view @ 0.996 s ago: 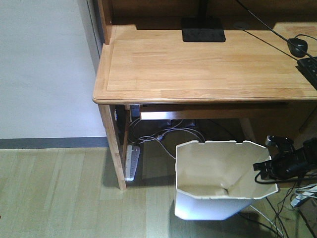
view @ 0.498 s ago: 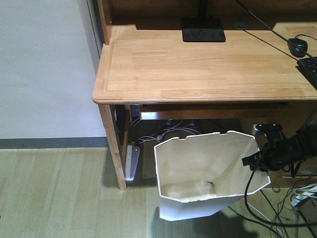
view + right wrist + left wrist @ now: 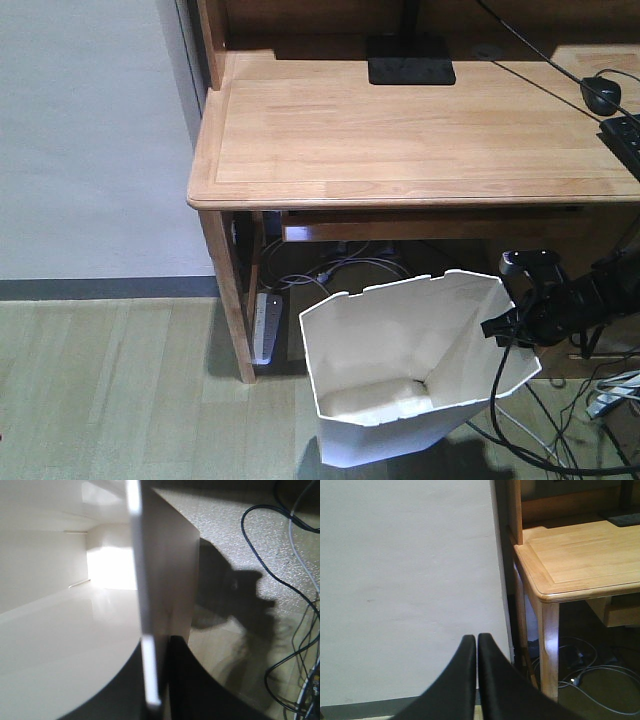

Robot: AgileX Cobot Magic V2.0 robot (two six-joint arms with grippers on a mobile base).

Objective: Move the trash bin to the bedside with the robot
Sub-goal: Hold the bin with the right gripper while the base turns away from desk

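Right gripper (image 3: 506, 326) is clenched on one rim wall of the trash bin (image 3: 390, 350), which is held tilted, presumably for dragging from the desk (image 3: 400, 130); left gripper (image 3: 477, 680) is closed, empty.

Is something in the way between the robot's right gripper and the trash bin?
No. The right gripper pinches the trash bin wall, one finger inside, one outside. The bed is not in view, so that path cannot be judged.

Right pincer (image 3: 497, 328) tips hidden, probably astride trash bin (image 3: 400, 350) wall; rim blurred close-up; keyboard (image 3: 622, 135) cropped right.
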